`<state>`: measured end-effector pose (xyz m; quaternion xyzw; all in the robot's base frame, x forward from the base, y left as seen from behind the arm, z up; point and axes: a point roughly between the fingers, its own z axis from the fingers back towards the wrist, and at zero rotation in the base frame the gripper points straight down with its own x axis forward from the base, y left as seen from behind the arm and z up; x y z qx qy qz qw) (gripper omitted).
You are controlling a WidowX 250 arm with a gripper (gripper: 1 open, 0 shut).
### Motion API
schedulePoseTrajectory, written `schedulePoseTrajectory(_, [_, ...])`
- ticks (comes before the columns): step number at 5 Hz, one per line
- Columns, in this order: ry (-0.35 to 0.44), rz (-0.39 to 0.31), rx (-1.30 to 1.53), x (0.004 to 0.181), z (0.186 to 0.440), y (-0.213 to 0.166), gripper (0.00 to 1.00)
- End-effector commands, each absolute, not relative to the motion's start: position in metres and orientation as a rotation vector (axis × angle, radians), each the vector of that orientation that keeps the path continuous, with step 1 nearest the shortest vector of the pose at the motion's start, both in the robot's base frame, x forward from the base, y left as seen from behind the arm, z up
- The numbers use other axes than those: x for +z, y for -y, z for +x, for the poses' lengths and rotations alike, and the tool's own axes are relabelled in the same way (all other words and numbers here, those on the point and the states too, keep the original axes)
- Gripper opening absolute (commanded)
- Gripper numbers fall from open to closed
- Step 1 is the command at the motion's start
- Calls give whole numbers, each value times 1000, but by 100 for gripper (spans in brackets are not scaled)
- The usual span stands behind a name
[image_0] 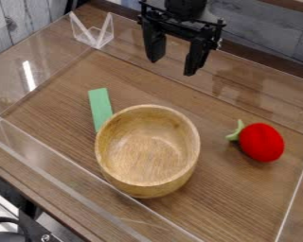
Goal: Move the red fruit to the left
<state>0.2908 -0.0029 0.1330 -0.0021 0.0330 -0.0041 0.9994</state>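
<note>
The red fruit (260,142) is a small round bright-red toy with a green leafy stem on its left side. It lies on the wooden table at the right, to the right of the wooden bowl (148,149). My gripper (173,54) hangs over the back of the table, well above and behind the fruit, toward its left. Its two dark fingers (154,45) stand apart with nothing between them, so it is open.
A flat green strip (99,108) lies against the bowl's left rim. Clear acrylic walls (41,71) ring the table, and a small clear stand (92,31) sits at the back left.
</note>
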Motion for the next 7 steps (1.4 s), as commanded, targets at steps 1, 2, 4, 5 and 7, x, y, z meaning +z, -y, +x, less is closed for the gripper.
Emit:
schedulePoseTrajectory(1, [-98,-13,61,115,292,8,100])
schedulePoseTrajectory(2, [-90,-49,208,99,295,41,100])
schedulePoseTrajectory(4, [-41,-134,299,110,289,107,100])
schedulePoseTrajectory(5, [0,-179,439,103,301,124,100])
schedulePoseTrajectory(7, [35,-203,594,82,313,135,100])
